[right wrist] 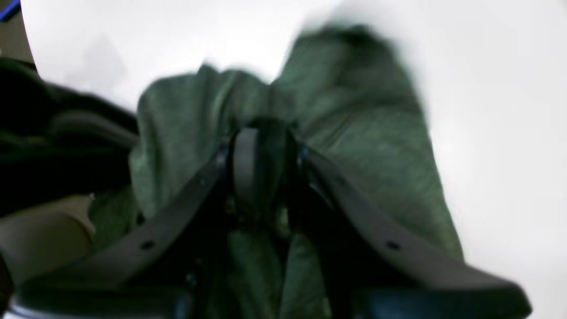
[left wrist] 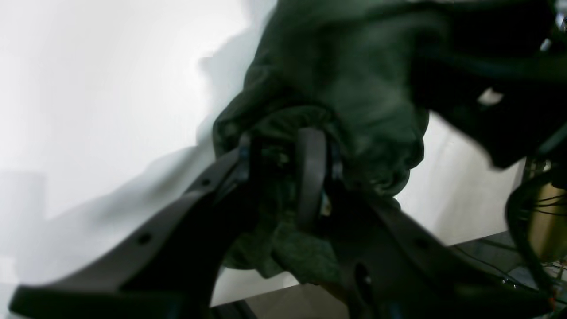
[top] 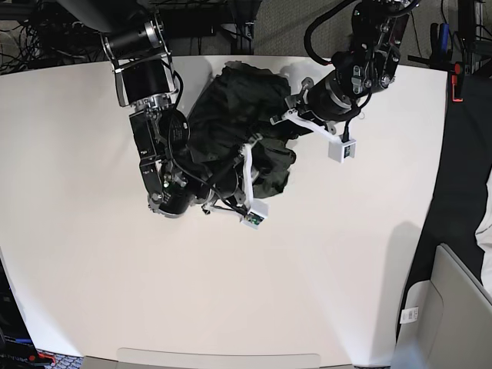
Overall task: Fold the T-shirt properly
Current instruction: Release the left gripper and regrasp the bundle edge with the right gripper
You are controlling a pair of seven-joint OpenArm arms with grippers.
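The dark olive-green T-shirt [top: 231, 115] lies crumpled in a heap at the back middle of the white table [top: 346, 269]. My left gripper [top: 278, 115] comes in from the right side of the base view and is shut on a bunched fold of the T-shirt [left wrist: 354, 88]; in the left wrist view fabric fills the space between its fingers [left wrist: 310, 168]. My right gripper [top: 244, 157] reaches in from the left at the heap's near edge. It is shut on the T-shirt [right wrist: 376, 133], with cloth gathered around its fingers [right wrist: 243, 159]. Both wrist views are motion-blurred.
The table's right edge borders a dark strip of floor [top: 461, 192]. A grey seat-like object [top: 453, 307] stands at the lower right. Cables and equipment [top: 231, 23] crowd the space behind the table's far edge.
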